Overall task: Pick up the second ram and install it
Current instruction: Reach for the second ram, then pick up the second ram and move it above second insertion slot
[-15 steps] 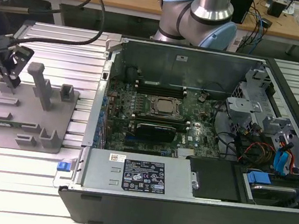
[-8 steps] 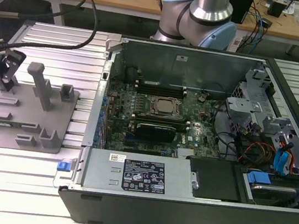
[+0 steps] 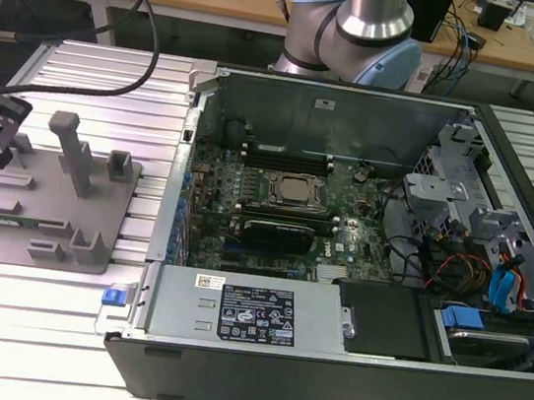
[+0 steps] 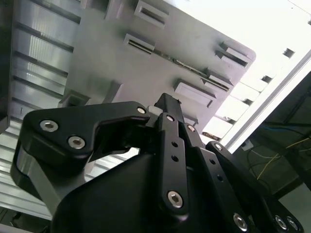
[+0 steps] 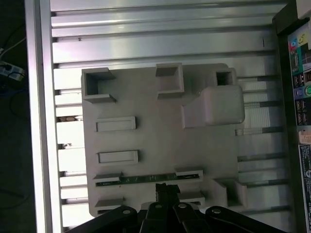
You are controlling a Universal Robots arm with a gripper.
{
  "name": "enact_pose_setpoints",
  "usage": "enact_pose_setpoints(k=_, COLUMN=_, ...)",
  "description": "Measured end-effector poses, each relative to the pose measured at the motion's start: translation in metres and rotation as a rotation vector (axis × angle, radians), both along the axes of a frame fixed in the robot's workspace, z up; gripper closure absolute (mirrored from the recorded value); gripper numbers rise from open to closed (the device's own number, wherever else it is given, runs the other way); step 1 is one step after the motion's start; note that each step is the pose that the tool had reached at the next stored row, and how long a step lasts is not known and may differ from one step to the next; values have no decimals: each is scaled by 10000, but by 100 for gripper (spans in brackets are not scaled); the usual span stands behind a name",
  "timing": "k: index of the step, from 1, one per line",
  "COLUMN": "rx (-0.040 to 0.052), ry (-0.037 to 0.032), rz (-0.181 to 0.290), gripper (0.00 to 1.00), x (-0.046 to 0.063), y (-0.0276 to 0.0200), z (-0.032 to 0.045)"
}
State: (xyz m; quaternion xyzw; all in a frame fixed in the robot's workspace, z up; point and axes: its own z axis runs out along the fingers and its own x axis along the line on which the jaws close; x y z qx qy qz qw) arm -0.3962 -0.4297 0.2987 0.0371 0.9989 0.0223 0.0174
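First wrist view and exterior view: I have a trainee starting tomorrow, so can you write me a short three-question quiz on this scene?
1. True or false: the ram stick is already seated inside the computer case.
2. The tool is nearest to: A the CPU socket, B the ram stick, C the hard drive bay.
3. Fill in: in the exterior view, the grey fixture plate lies to the case's ____, by that view's sides.

Key: 1 false, it stands on edge in the plate. 2 B. 3 left.
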Motion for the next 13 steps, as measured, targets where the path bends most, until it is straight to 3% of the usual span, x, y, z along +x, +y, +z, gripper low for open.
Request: enact_pose_setpoints(k=13, rx=0, ry=0, rz=0, gripper=92, x=-13, y=0, z=-13)
